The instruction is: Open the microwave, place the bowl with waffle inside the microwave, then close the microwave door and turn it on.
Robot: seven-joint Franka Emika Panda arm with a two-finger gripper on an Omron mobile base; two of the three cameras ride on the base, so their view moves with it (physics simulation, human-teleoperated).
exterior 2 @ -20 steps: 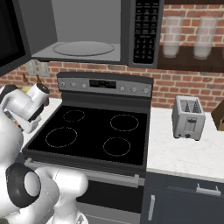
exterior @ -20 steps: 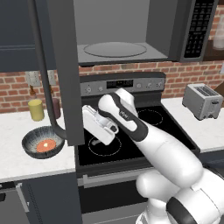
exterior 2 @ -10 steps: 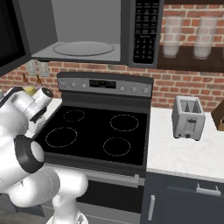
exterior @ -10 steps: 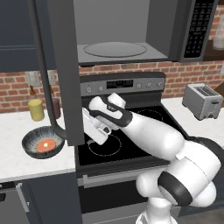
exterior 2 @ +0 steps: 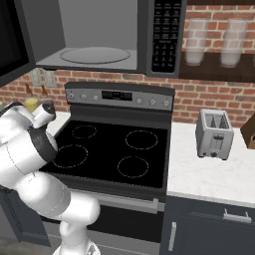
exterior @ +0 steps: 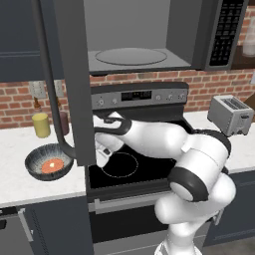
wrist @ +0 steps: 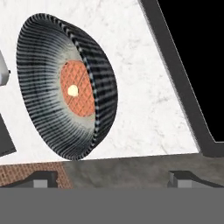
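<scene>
The microwave (exterior: 132, 37) hangs over the stove with its cavity and glass turntable (exterior: 130, 56) exposed. The microwave door (exterior: 74, 79) is swung out to the left, its curved bar handle (exterior: 50, 89) hanging over the counter. On the white counter left of the stove sits the bowl (exterior: 50, 162), with the waffle (exterior: 52, 165) flat inside it. My gripper (exterior: 100, 152) hovers right of the bowl, partly behind the door edge. In the hand view the gripper (wrist: 113, 178) is open and empty, the bowl (wrist: 65, 87) and waffle (wrist: 76, 89) just ahead.
The black stove (exterior: 129, 164) lies under my arm, and its dark edge (wrist: 183, 74) borders the counter. A yellow jar (exterior: 41, 124) and a maroon jar (exterior: 63, 122) stand at the brick wall behind the bowl. A toaster (exterior: 230, 115) sits on the right counter.
My hand has drifted a little left and down toward the bowl, slipping behind the open door's edge, while the elbow has swung forward toward the stove. The jaws stayed open.
</scene>
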